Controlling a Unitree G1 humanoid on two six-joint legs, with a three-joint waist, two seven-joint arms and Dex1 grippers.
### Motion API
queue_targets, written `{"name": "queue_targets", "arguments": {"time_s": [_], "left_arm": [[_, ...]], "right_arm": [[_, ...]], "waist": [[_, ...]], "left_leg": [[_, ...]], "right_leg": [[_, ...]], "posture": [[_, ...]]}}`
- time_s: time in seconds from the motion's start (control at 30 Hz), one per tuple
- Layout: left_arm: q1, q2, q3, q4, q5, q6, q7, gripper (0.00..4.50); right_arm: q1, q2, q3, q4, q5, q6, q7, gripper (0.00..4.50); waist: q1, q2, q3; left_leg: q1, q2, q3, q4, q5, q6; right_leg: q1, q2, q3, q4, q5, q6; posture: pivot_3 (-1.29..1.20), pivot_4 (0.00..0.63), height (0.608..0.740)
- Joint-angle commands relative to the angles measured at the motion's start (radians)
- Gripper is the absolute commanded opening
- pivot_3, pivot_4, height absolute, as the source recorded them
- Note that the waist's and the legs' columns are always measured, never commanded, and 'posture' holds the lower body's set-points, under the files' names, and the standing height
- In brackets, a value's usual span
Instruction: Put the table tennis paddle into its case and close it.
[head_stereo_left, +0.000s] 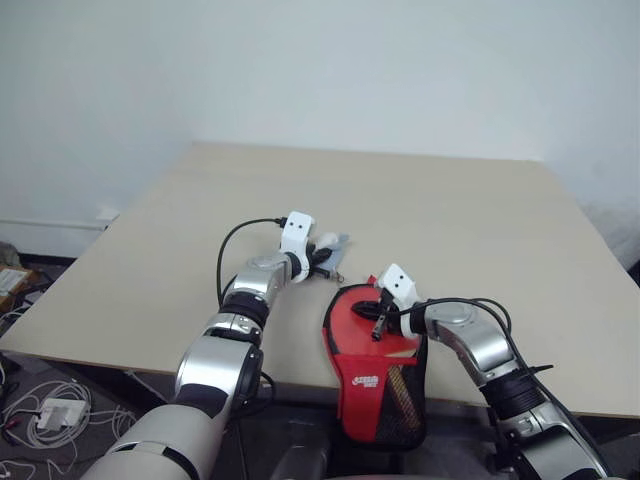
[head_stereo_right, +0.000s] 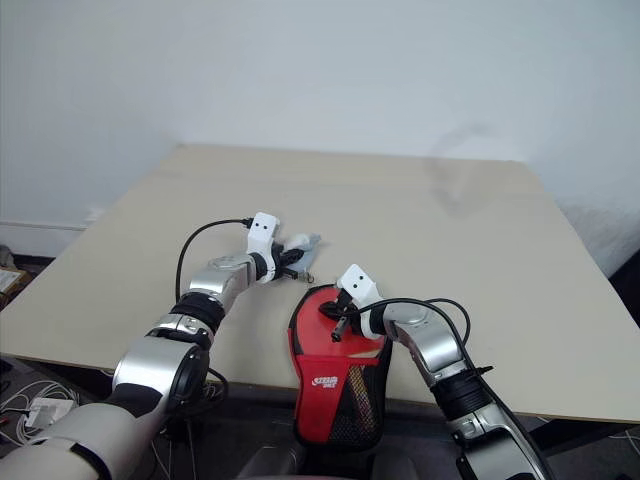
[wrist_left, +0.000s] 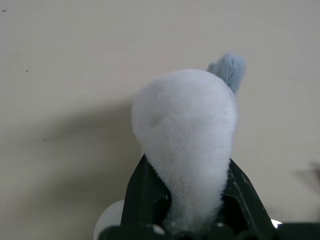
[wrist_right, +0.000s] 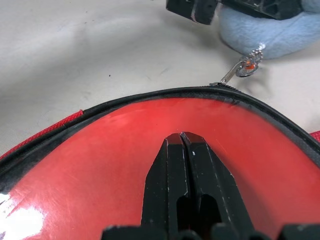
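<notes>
The case (head_stereo_left: 385, 390), red and black with a mesh panel and white logo, lies at the table's front edge, its narrow end hanging over it. Inside its open zipper rim (wrist_right: 150, 96) shows the table tennis paddle's red face (wrist_right: 100, 165); the handle is hidden. My right gripper (wrist_right: 181, 137) is shut, its tips resting on that red face (head_stereo_left: 350, 310). Just beyond the case's round end, my left gripper (wrist_left: 189, 175) is shut on a pale fluffy charm (wrist_left: 185, 120). The charm (wrist_right: 270, 35) hangs from the zipper's metal pull (wrist_right: 240, 69).
The beige table (head_stereo_left: 450, 220) spreads wide behind and to both sides of the case, against a white wall. On the floor to the left lie cables and a power strip (head_stereo_left: 50, 410).
</notes>
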Motion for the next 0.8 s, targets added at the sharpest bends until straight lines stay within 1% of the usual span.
{"name": "queue_targets", "arguments": {"time_s": [0.03,0.33,0.57,0.7,0.8], "left_arm": [[-0.116,-0.011,0.038,0.005,0.013,-0.086,0.084,0.32],[-0.215,-0.089,0.056,0.095,0.023,-0.138,0.131,0.32],[-0.263,-0.162,0.062,0.118,0.034,-0.148,0.125,0.32],[-0.258,-0.199,0.04,0.099,0.045,-0.158,0.051,0.32],[-0.228,-0.199,-0.008,0.068,0.079,-0.188,-0.06,0.32]], "right_arm": [[0.037,-0.006,0.056,0.043,-0.03,0.047,0.015,0.0],[0.042,-0.007,0.059,0.041,-0.032,0.054,0.02,0.0],[0.046,-0.011,0.058,0.031,-0.031,0.065,0.019,0.0],[0.047,-0.012,0.057,0.028,-0.032,0.068,0.017,0.0],[0.045,-0.012,0.056,0.029,-0.032,0.07,0.016,0.0]], "waist": [[0.0,0.0,0.0],[-0.001,-0.002,0.002],[-0.001,-0.004,0.003],[-0.001,-0.004,0.003],[-0.001,-0.004,0.003]], "left_leg": [[0.0,0.0,0.0,0.0,0.0,0.0],[-0.001,0.0,0.0,0.0,0.0,0.0],[-0.001,0.0,0.0,0.0,0.0,0.0],[-0.001,0.0,0.0,0.0,0.0,0.0],[-0.001,0.0,0.0,0.0,0.0,0.0]], "right_leg": [[0.0,0.0,0.0,0.0,0.0,0.0],[-0.001,0.0,0.0,0.0,0.0,0.001],[0.0,0.0,0.0,0.0,-0.001,0.002],[0.0,0.0,0.0,0.0,-0.001,0.002],[0.0,0.0,0.0,0.0,-0.001,0.002]], "posture": [[0.0,0.0,0.707],[0.0,0.0,0.707],[0.0,0.0,0.707],[0.0,0.0,0.707],[0.0,0.0,0.707]]}}
